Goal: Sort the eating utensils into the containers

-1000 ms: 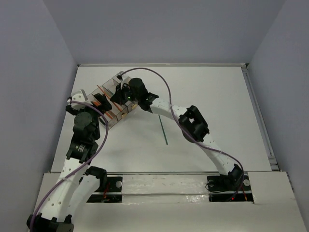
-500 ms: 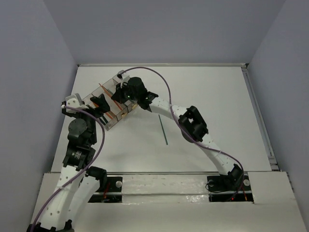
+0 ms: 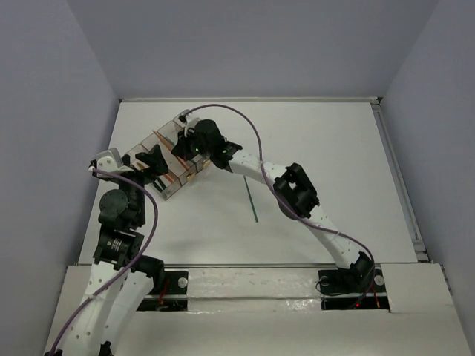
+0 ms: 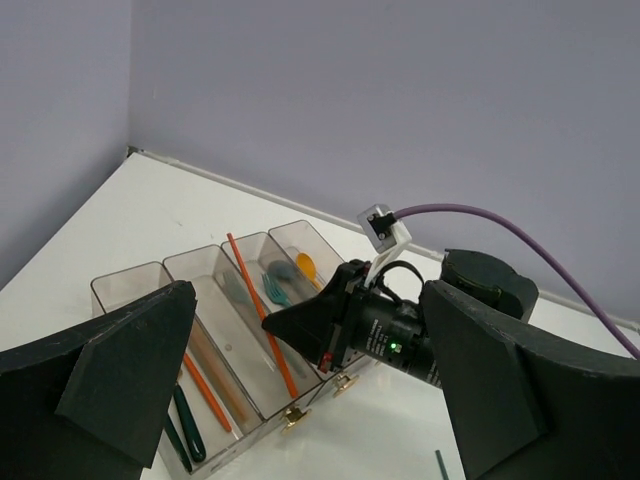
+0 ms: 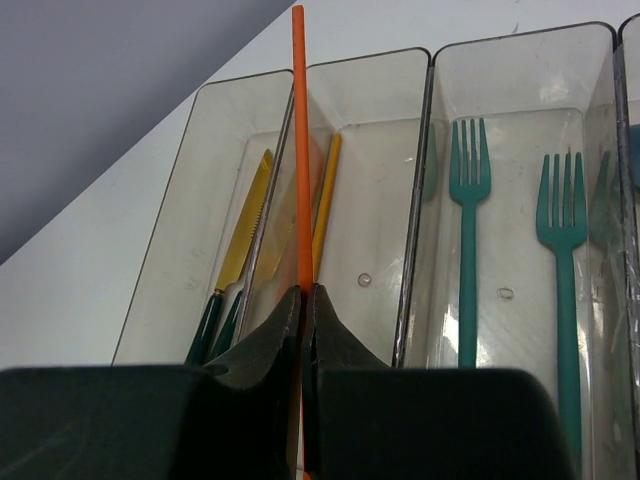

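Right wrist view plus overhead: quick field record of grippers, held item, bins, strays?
right gripper: shut on orange stick
stick position: over the wall between the knives' bin and the next one
left gripper: open, empty, by the bins
bin contents seen: knives; teal forks
stray: green stick on table

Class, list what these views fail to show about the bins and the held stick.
Right wrist: orange stick, partly hidden by the right claw; rightmost bin cut by the edge.
Top external: bins, contents too small to tell.
Left wrist: green stick cut by the bottom edge.
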You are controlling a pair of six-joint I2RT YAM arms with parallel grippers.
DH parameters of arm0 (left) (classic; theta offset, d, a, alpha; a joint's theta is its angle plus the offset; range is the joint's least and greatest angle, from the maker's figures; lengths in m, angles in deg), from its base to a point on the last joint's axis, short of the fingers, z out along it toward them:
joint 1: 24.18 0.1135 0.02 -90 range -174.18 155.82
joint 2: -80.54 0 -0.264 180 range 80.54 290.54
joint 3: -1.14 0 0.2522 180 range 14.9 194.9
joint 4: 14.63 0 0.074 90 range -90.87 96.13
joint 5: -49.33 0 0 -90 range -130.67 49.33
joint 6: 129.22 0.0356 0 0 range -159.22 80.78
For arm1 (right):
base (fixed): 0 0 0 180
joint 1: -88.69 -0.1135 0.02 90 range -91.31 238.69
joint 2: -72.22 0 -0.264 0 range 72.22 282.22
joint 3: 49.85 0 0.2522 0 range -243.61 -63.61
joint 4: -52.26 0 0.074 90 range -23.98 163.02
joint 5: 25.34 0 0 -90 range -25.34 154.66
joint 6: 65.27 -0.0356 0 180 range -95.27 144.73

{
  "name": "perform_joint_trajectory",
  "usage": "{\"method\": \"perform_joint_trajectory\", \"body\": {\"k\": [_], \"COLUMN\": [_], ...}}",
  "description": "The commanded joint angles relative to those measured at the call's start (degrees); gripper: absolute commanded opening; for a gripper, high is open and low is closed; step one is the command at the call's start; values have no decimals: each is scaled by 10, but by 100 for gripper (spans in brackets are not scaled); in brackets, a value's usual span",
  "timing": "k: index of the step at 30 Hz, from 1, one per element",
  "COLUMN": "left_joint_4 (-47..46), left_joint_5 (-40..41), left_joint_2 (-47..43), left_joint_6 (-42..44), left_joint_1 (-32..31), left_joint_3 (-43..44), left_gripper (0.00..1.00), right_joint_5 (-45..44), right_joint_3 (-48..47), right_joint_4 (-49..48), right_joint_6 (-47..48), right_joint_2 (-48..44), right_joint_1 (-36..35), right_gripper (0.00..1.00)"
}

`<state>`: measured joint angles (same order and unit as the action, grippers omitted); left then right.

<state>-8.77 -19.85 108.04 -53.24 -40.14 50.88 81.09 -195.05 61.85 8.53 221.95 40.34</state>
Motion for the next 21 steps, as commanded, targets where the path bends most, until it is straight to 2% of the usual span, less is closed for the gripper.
{"method": "perform_joint_trajectory", "body": {"k": [1, 2, 4, 5, 9, 21], "left_joint_4": [-24, -24, -24, -24, -23, -25], "left_joint_5": [-10, -10, -10, -10, -9, -11], "left_joint_2": [-11, -12, -16, -17, -20, -21], "left_joint_6": [-3, -3, -3, -3, -3, -3], "left_joint_1": [4, 4, 4, 4, -1, -1], "left_joint_3": [14, 14, 14, 14, 13, 13], "left_gripper": [99, 99, 99, 99, 99, 99], "right_joint_5": [5, 6, 7, 8, 13, 11], "right_joint_3": [-45, -49, -53, -51, -51, -17], "right_joint_4": [9, 12, 14, 14, 10, -11], "right_joint_6": [7, 5, 2, 0, -7, -12], "right_joint_2": [28, 33, 37, 38, 36, -2], "right_joint_1": [-14, -20, -20, -20, -20, -20], "right_gripper": [3, 5, 17, 27, 41, 45]}}
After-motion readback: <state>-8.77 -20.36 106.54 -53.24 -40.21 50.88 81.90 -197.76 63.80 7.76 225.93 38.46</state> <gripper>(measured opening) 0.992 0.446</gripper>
